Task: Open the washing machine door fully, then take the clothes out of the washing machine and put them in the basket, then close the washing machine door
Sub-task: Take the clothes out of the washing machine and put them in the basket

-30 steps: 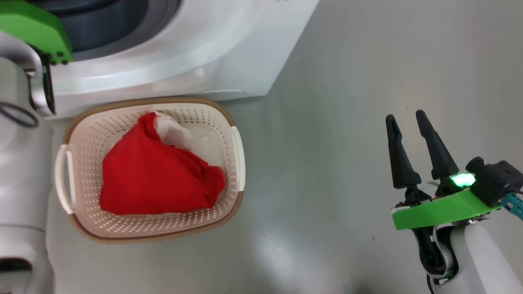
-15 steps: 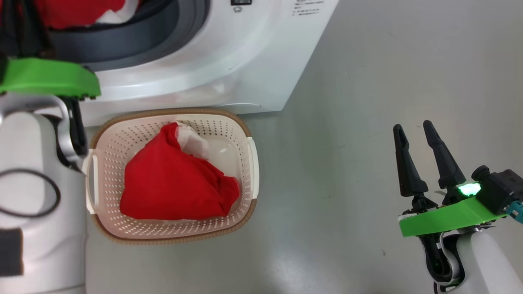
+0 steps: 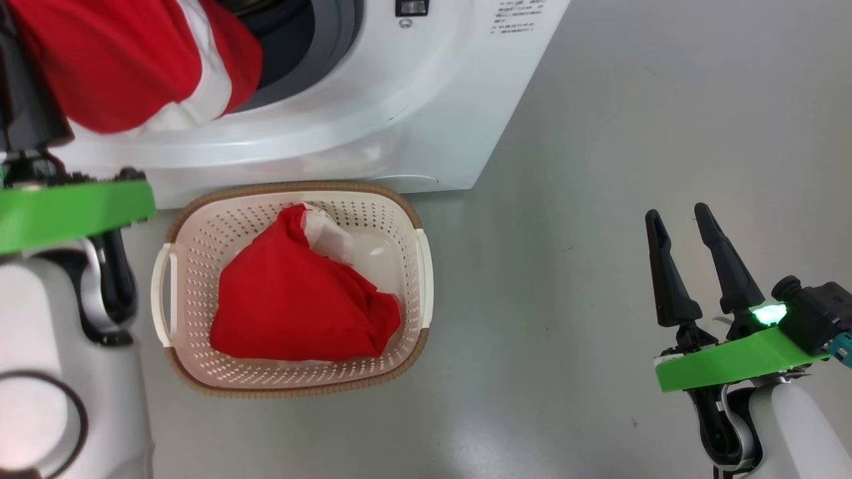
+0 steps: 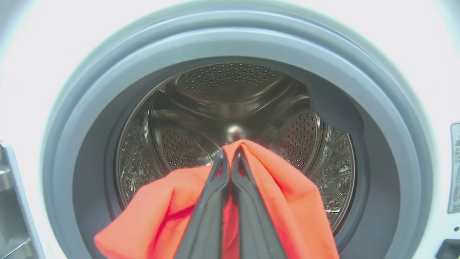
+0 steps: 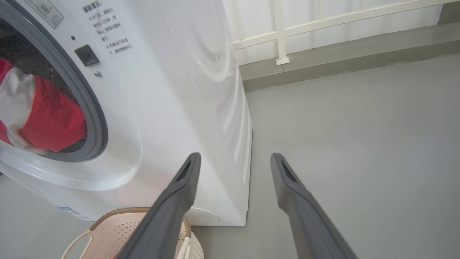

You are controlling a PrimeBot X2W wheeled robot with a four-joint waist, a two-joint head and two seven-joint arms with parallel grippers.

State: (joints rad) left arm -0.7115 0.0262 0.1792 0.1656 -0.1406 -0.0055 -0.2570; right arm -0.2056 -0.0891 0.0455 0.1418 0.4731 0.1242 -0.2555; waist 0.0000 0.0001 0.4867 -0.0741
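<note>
The white washing machine [image 3: 399, 100] stands open, and its steel drum [image 4: 233, 104] shows behind the grey gasket [image 4: 381, 118]. My left gripper [image 4: 230, 154] is shut on a red garment with white trim [image 3: 120, 60], holding it in front of the drum opening, above and left of the basket. A second red garment [image 3: 299, 306] lies in the cream perforated basket [image 3: 193, 233] on the floor against the washer's front. My right gripper [image 3: 679, 223] hangs open and empty over bare floor, far right of the basket. The door is partly in view at the left edge of the left wrist view.
Grey floor [image 3: 599, 166] stretches to the right of the washer and basket. In the right wrist view a white railing [image 5: 284, 32] and a low kerb run behind the washer. My left forearm [image 3: 60, 372] stands beside the basket's left handle.
The head camera has shifted, sliding washer and basket down and right. The left gripper has drawn a red garment out of the drum into view. The right gripper kept its pose.
</note>
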